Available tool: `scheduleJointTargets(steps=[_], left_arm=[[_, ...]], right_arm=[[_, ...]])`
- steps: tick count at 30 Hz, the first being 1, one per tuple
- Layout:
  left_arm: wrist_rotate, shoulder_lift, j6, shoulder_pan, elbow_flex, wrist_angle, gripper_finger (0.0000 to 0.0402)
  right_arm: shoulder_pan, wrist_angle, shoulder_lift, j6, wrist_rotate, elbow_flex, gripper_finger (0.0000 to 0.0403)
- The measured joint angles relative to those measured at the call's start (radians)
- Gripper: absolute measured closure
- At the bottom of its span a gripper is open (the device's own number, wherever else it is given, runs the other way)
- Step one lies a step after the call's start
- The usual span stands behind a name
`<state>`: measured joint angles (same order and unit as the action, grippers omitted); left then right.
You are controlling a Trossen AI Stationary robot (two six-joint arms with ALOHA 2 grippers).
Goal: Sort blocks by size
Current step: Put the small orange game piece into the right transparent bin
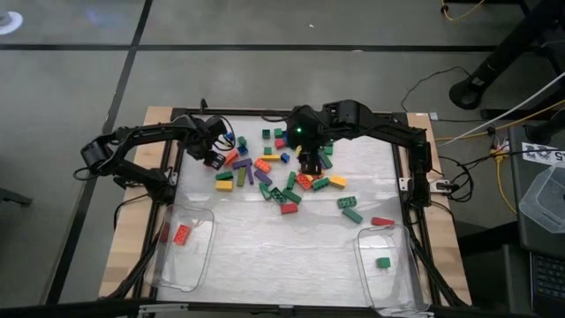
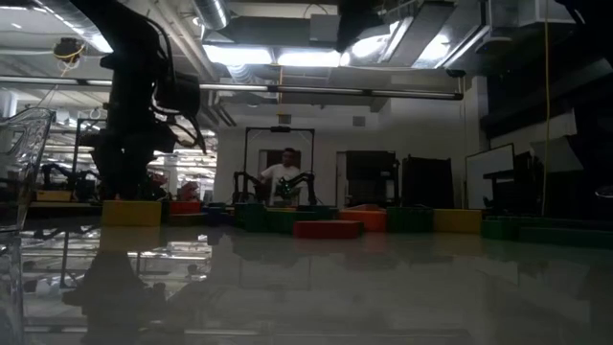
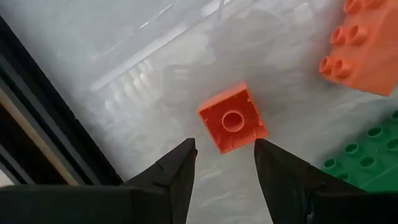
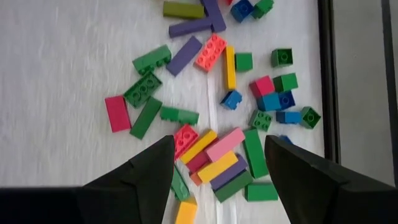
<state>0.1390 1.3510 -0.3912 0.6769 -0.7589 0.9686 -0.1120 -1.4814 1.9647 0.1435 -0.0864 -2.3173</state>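
Many coloured blocks (image 1: 282, 177) lie scattered over the table's far middle; the right wrist view shows the pile (image 4: 217, 93) from above. My left gripper (image 1: 214, 159) points down at the pile's left edge, open. Its fingers (image 3: 180, 171) stand just short of a small orange-red square block (image 3: 233, 119), which lies hollow side up on the table. My right gripper (image 1: 309, 161) hangs open well above the pile's middle (image 4: 217, 149), with nothing between its fingers.
Two clear tubs stand near the front edge: the left one (image 1: 190, 265) holds a red block (image 1: 182, 234), the right one (image 1: 393, 287) a green block (image 1: 383, 262). A long orange block (image 3: 367, 43) and a green block (image 3: 367, 158) lie close to the left gripper. The table's black rail (image 3: 37, 124) runs beside it.
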Motion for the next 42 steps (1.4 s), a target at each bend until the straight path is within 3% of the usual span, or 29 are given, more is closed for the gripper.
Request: scheduleJointTargets(steps=[14,18,24,34,42], left_arm=[[-0.024,0.0,0.029,0.007,0.0,-0.078,0.0249],[-0.024,0.0,0.033,0.006,0.0,-0.083,0.0249],[-0.023,0.0,-0.025,0.006,0.0,-0.072,0.024],[-0.02,0.0,-0.067,0.006,0.0,-0.064,0.0151],[-0.02,0.0,-0.172,0.006,0.056,-0.084,0.0143]], right_arm=[[0.0,-0.089,-0.005,0.01,0.002,0.005,0.0153],[0.0,-0.082,-0.035,0.013,0.063,0.065,0.0153],[0.0,0.134,-0.166,0.018,0.106,0.352,0.0153],[0.0,0.478,-0.409,-0.007,0.106,0.834,0.0153],[0.0,0.825,-0.499,-0.036,0.157,1.12,0.0153]])
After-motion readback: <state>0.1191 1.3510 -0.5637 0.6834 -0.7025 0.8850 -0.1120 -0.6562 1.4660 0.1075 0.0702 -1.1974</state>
